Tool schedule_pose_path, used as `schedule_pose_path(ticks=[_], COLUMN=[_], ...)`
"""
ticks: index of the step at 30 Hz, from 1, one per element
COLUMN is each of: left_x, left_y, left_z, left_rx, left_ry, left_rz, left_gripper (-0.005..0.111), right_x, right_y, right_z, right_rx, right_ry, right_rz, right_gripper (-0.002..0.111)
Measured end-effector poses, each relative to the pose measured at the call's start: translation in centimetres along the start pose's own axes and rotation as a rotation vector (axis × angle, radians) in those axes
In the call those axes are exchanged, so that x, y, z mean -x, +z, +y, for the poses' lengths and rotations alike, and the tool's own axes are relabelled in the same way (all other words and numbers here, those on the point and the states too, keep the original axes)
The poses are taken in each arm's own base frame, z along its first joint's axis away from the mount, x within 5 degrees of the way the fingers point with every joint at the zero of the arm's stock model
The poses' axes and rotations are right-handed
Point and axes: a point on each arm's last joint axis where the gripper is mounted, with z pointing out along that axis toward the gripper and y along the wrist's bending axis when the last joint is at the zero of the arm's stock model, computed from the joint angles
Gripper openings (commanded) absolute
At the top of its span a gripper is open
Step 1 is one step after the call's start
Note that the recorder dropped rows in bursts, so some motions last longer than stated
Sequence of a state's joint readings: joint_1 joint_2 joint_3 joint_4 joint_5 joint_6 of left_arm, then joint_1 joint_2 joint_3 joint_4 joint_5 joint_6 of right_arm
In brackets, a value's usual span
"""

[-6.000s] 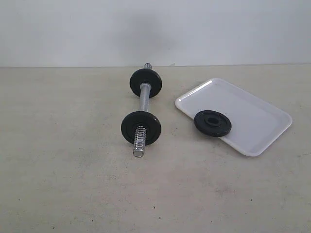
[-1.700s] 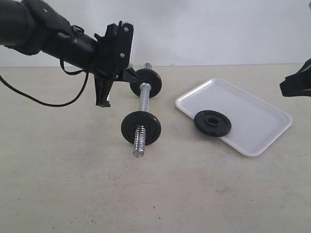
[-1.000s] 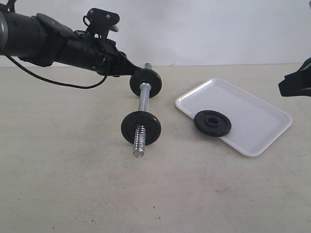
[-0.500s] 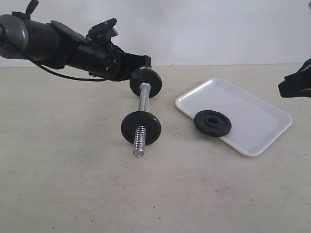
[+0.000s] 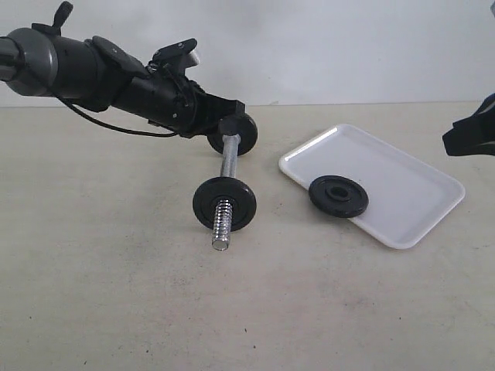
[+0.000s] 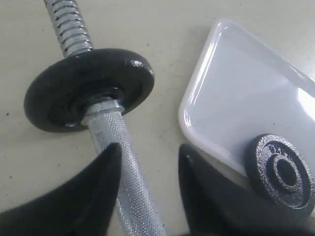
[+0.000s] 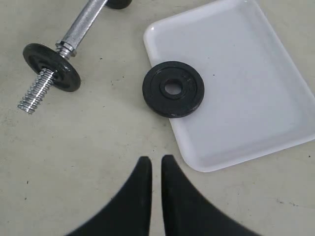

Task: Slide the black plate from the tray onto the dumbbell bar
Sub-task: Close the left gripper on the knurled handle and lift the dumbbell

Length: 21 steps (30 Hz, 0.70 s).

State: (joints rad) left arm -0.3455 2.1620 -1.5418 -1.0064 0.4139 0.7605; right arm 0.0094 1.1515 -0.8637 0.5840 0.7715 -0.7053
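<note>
Little is done yet: the black plate [image 5: 338, 196] lies untouched across the tray's [image 5: 418, 185] rim, the left hand [image 6: 148, 157] straddles the dumbbell bar [image 5: 229, 158] with fingers spread, and the right hand [image 7: 156, 164] hovers pressed together, empty.

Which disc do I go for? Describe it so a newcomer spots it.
Find the white tray right of the dumbbell bar. The black plate lies flat, overhanging the tray's edge nearest the bar. Unlike the two discs on the bar, it is loose, its hole empty.

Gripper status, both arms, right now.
Left gripper: open, jaws either side of the dumbbell bar, not clamped on it.
Right gripper: shut, holding nothing.
</note>
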Motion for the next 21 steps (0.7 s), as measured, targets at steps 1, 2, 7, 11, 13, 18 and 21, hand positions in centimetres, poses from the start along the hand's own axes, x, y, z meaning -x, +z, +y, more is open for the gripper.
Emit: schedule_pose_path(ticks=[1, 2, 7, 11, 13, 18, 21], left_x=[0.0, 0.0, 0.0, -0.1, -0.5, -1.4, -1.9], left_y=[0.0, 0.0, 0.0, 0.2, 0.6, 1.6, 2.2], left_z=[0.0, 0.0, 0.0, 0.1, 0.4, 1.0, 1.4], left_rx=[0.0, 0.0, 0.001, 0.003, 0.011, 0.029, 0.038], left_ry=[-0.014, -0.027, -0.141, -0.171, -0.162, -0.151, -0.155], left_rz=[0.0, 0.0, 0.001, 0.005, 0.019, 0.053, 0.064], left_gripper=[0.056, 0.06, 0.063, 0.063, 0.063, 0.063, 0.063], right_x=[0.0, 0.0, 0.0, 0.0, 0.0, 0.0, 0.0], right_y=[0.0, 0.0, 0.0, 0.0, 0.0, 0.0, 0.0], right_z=[0.0, 0.0, 0.0, 0.0, 0.0, 0.0, 0.0], right_rx=[0.0, 0.0, 0.0, 0.001, 0.002, 0.002, 0.002], right_ry=[0.0, 0.0, 0.0, 0.0, 0.0, 0.0, 0.0], right_rz=[0.0, 0.0, 0.0, 0.002, 0.003, 0.003, 0.003], right_gripper=[0.004, 0.004, 0.004, 0.004, 0.004, 0.004, 0.004])
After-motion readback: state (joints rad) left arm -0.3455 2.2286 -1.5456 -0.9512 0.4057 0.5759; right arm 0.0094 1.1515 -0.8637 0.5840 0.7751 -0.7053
